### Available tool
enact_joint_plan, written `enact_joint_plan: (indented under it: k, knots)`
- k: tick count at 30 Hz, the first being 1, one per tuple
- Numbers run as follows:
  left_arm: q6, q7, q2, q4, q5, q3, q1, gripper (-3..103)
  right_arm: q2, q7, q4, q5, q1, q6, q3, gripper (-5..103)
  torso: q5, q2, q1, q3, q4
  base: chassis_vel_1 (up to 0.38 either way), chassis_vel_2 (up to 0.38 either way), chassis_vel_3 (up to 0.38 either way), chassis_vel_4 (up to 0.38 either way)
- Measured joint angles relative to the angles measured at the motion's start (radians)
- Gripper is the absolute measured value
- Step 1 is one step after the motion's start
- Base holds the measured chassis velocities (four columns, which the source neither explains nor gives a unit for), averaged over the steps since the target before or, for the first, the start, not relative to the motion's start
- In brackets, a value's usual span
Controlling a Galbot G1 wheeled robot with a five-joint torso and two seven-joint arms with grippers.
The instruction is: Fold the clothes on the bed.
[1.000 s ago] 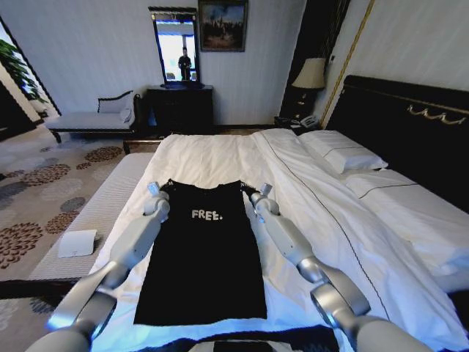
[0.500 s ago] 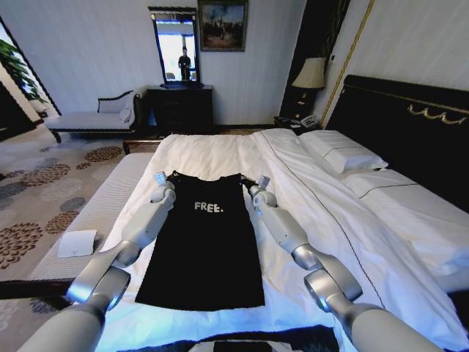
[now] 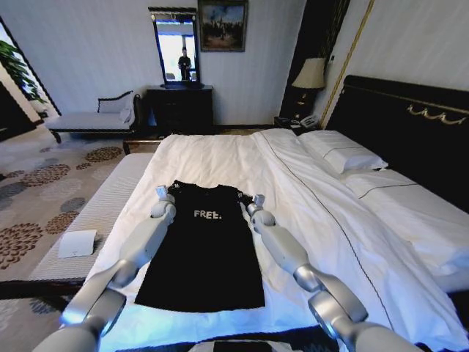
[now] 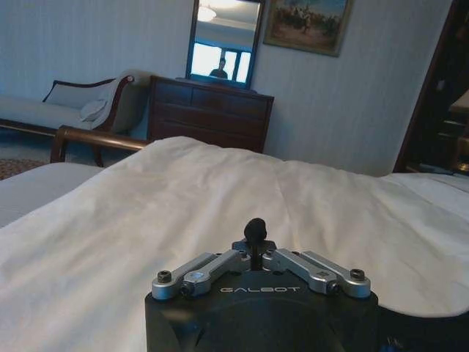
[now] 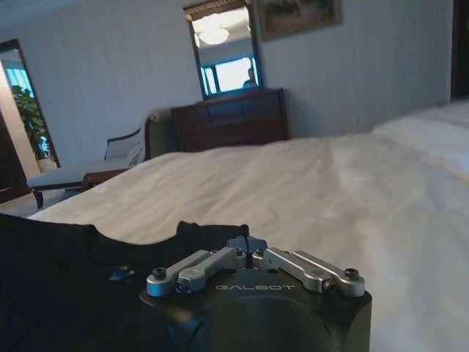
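Shirt: the black shirt (image 3: pixel 204 246) is held up by its shoulders with its lower part on the bed (image 3: pixel 220 150), chest up, with white letters near the top. It is spread out wide between the hands.
Top edge: the collar end points to the far side of the bed. In the right wrist view the collar edge (image 5: pixel 132 238) sits just past the hand.
Bottom edge: the hem lies near the bed's near edge, with a thin band of white sheet showing below it.
Left hand: the left hand (image 3: pixel 162 193) is at the shirt's top left corner, raised above the sheet. In the left wrist view its fingers (image 4: pixel 254 229) are pressed close together with cloth between them.
Right hand: the right hand (image 3: pixel 256 200) is at the shirt's top right corner. In the right wrist view its fingers (image 5: pixel 248 243) are close together right at the black cloth, pinching it.
Open room: lots of bare white sheet lies beyond the collar and to the right, up to the pillows (image 3: pixel 344 155).
Left side: a pale striped bench (image 3: pixel 110 202) runs along the bed's left edge.
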Motion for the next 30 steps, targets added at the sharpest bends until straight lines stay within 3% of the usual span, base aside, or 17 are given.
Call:
enact_joint_plan:
  k: [4, 9, 12, 30]
  knots:
    - [-0.045, -0.006, 0.022, -0.067, 0.009, -0.009, 0.073, 2, -0.015, 0.008, 0.063, -0.041, -0.056, 0.032, 0.008, 0, 0.0000, 0.000, 0.000, 0.000, 0.0001, 0.000, 0.000, 0.000, 0.000]
    - [-0.222, -0.015, 0.048, -0.130, 0.103, -0.011, 0.175, 2, -0.043, 0.027, 0.222, -0.079, -0.168, 0.057, 0.026, 0, 0.0000, 0.000, 0.000, 0.000, 0.0004, 0.000, 0.000, 0.000, 0.000]
    - [-0.270, -0.021, 0.052, -0.151, 0.128, -0.016, 0.211, 2, -0.055, 0.029, 0.280, -0.096, -0.231, 0.066, 0.031, 0, -0.0001, 0.000, 0.000, 0.000, 0.0000, 0.000, 0.000, 0.000, 0.000]
    - [-0.354, -0.007, 0.109, -0.388, 0.209, -0.122, 0.556, 2, -0.159, 0.069, 0.633, -0.142, -0.572, 0.065, 0.054, 0, -0.0001, 0.000, 0.000, 0.000, 0.0001, 0.000, 0.000, 0.000, 0.000]
